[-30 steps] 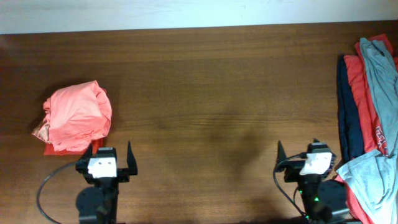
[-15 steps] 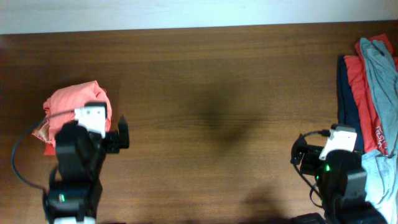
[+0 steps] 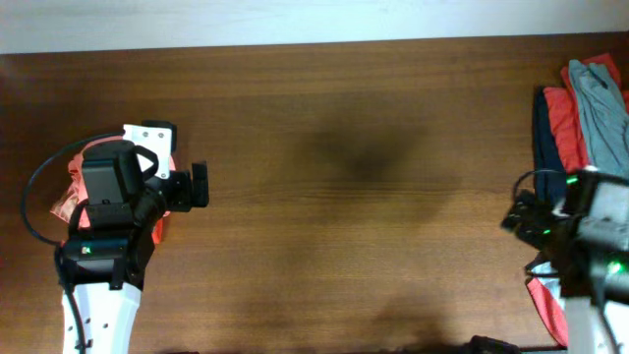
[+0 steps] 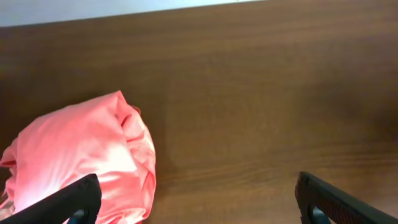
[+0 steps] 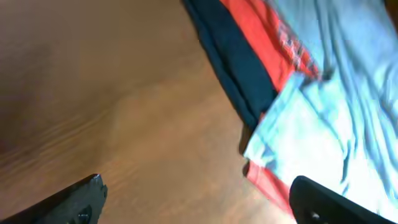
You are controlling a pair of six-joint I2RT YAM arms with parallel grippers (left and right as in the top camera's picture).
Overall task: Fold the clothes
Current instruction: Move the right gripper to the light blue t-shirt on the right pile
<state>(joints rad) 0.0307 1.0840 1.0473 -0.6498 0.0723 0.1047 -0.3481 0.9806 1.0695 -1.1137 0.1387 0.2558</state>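
The clothes lie in two places. A crumpled coral-red T-shirt [image 4: 81,155] sits at the table's left, mostly covered from above by my left arm [image 3: 113,197]. My left gripper [image 4: 199,202] hangs open above the shirt's right edge and bare wood, holding nothing. At the right edge lies a pile: pale grey-blue shirt [image 3: 600,108], coral-red shirt [image 3: 560,123], navy shirt [image 3: 543,138]. My right gripper [image 5: 199,198] is open over the wood just left of the pile, its right finger [image 5: 323,202] above the pale blue cloth [image 5: 323,118] and a red hem.
The dark wooden table [image 3: 344,246] runs wide between the two arms. A pale wall strip [image 3: 295,20] borders its far edge. A black cable [image 3: 34,197] loops beside the left arm.
Both arms have risen, and the left one has moved away from the front edge. The left one now covers the coral shirt; the right one has shifted right to the pile. Both grippers stayed open.
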